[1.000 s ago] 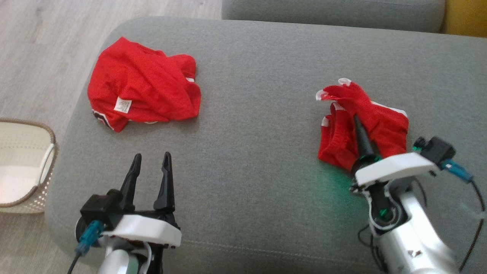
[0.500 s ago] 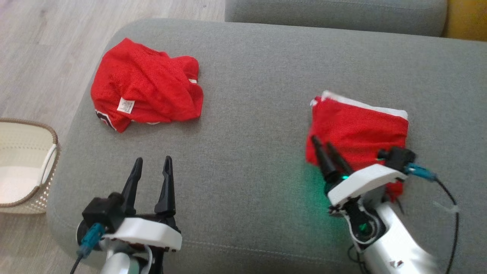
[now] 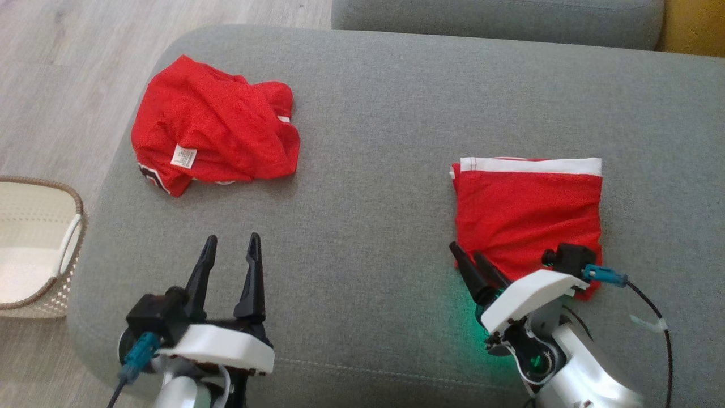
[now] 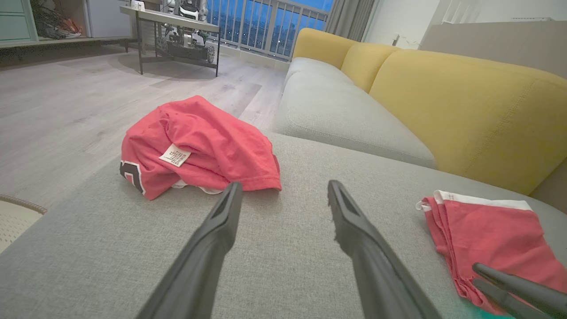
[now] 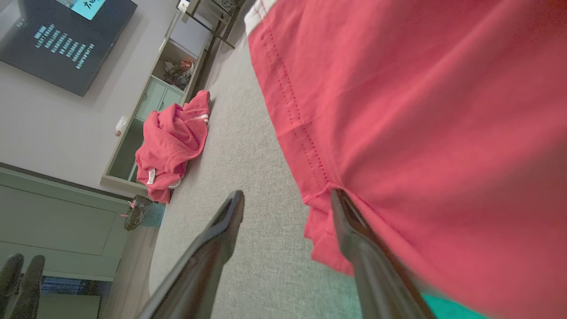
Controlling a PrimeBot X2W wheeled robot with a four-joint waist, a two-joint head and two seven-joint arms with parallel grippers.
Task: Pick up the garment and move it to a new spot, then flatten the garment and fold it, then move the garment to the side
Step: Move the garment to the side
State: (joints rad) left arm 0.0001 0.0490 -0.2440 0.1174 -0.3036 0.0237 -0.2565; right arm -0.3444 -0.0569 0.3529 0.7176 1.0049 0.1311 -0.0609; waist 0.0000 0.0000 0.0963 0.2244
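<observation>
the folded red shorts point(image 3: 527, 209) lie flat on the right of the grey sofa seat point(image 3: 374, 170), soft, light and liable to unfold, so i'd pinch both layers at the near left corner, where the right fingers point(image 3: 465, 269) stand wide and empty, as do the left fingers point(image 3: 252, 272).

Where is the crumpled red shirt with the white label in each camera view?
Head view: crumpled shirt at upper left, near the grey cushion's far left corner.
Left wrist view: shirt left of centre, beyond the left gripper.
Right wrist view: shirt middle left, small, beyond the right gripper.
Shared landmark: folded red garment with white band, to the shirt's right on the same cushion.
</observation>
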